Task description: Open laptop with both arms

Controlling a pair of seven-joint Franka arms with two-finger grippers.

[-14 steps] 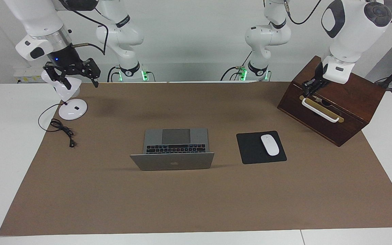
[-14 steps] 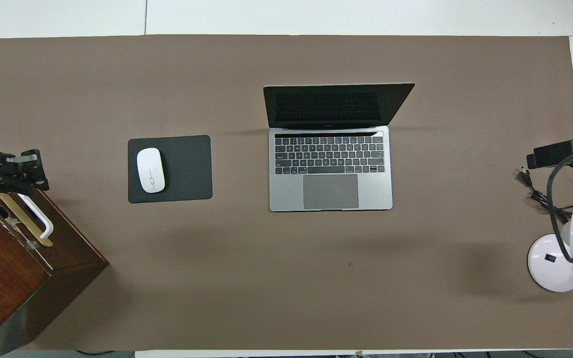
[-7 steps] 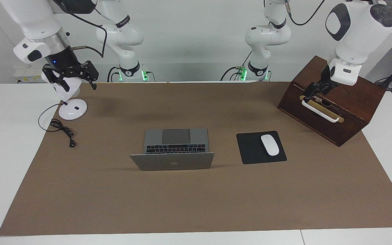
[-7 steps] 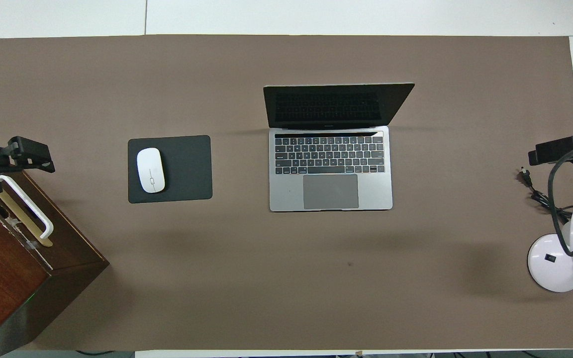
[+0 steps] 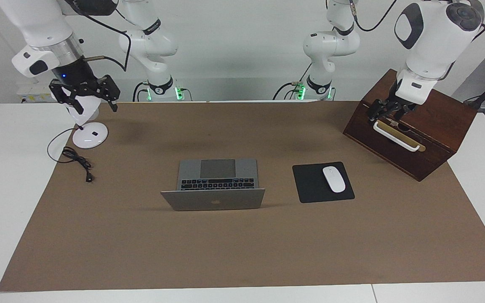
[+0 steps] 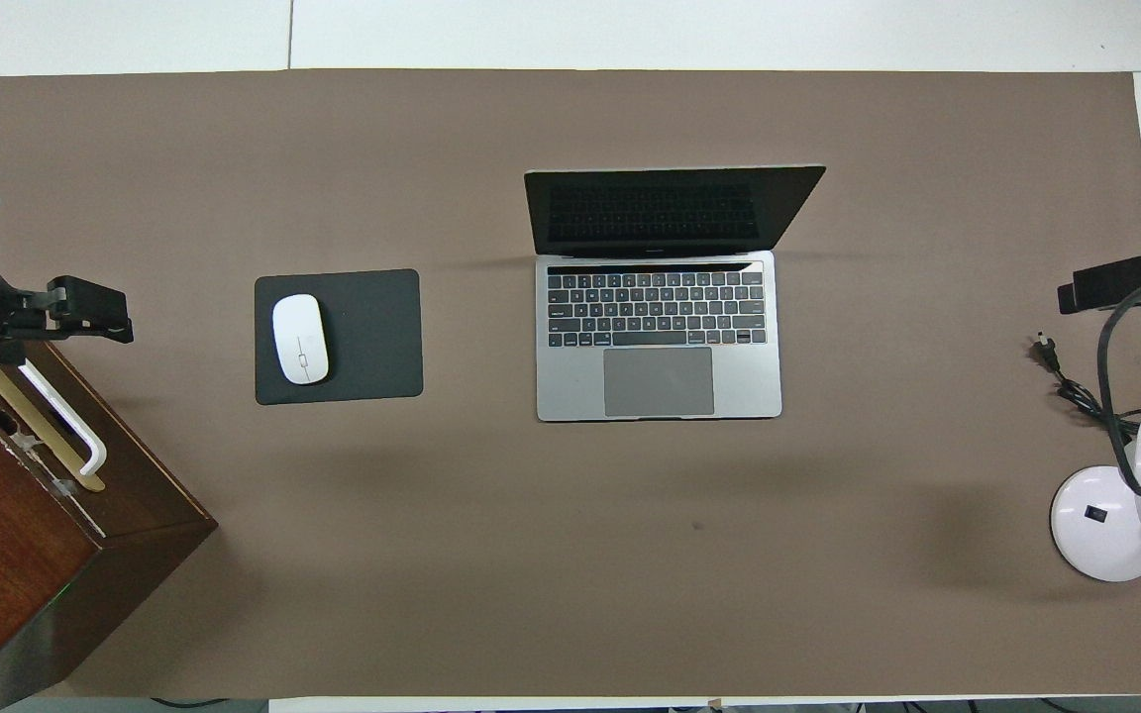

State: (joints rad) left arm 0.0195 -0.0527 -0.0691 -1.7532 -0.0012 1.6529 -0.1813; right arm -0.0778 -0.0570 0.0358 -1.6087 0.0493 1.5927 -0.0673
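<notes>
Overhead view alone shows the laptop screen's dark face.

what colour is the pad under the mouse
Black: the flat square mouse pad under the white mouse, clearest in the overhead view.

One laptop sits lid-up on one brown mat covering a white table, flanked by one black mouse pad carrying one white mouse. Two white robot arms stand over the scene, each ending in one black gripper, the left gripper and the right gripper, making two in all. Completing the count are one wooden box with one white handle, one white desk lamp and one loose black cable.
</notes>
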